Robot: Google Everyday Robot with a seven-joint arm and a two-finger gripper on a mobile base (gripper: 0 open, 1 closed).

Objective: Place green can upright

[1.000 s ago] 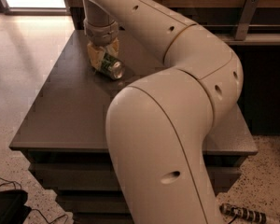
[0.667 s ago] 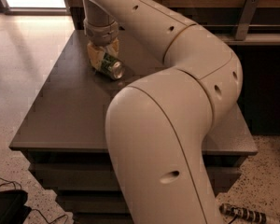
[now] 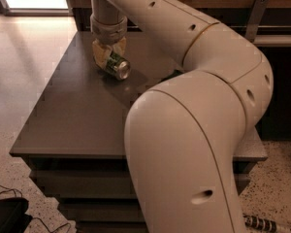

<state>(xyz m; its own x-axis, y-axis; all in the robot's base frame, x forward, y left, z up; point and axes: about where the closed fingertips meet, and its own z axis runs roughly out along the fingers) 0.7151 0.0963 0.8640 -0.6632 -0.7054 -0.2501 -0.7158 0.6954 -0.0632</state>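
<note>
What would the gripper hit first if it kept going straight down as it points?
Most likely the green can, tilted on its side right at the gripper, then the table just below; depth is unclear.

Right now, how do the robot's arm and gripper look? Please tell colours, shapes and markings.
The arm has thick, rounded, smooth cream-white shells with small dark holes and a thin seam ring at one joint. No cables on it show. The gripper, at the green can on the far side of the table, is pale yellowish under a greyish ribbed collar.
</note>
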